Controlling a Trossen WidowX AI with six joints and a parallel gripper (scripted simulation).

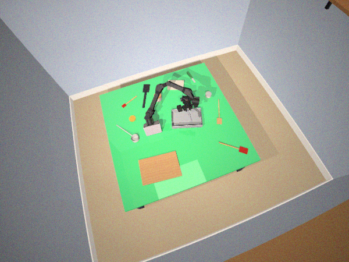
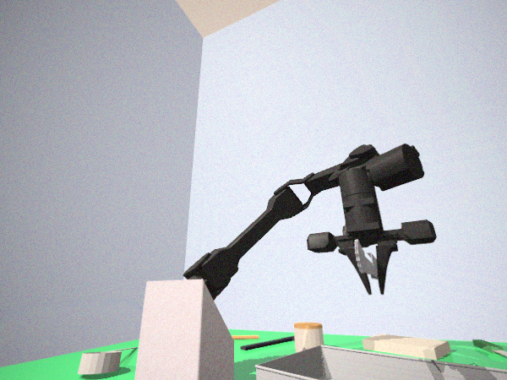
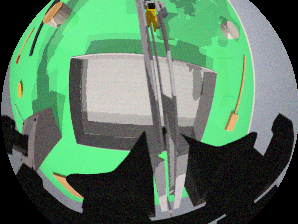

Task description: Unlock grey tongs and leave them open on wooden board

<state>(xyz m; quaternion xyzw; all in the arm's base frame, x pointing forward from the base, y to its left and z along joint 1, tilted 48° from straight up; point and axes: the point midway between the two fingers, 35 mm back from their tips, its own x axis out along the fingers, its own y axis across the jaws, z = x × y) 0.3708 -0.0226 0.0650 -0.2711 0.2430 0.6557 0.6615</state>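
Observation:
The grey tongs [image 2: 364, 259] [image 3: 158, 90] are pinched between my gripper's fingers, with an orange lock piece [image 3: 152, 15] near their far end. My gripper [image 1: 187, 106] [image 2: 375, 290] [image 3: 154, 133] is shut on the tongs and holds them in the air above the grey roasting tin [image 1: 186, 126] [image 2: 380, 364] [image 3: 109, 96]. In the exterior view the fingers point down, well above the tin's rim. The wooden board [image 1: 159, 167] lies flat at the near side of the green table, far from the gripper.
The arm's pale base block [image 1: 152, 128] [image 2: 182, 329] stands left of the tin. Around lie a red spatula [image 1: 242, 149], a wooden spatula [image 1: 219, 119], a black spatula [image 1: 145, 93], a ladle [image 1: 134, 137], an orange disc [image 1: 132, 118], a small cup [image 1: 208, 94] and a beige block [image 2: 406, 346].

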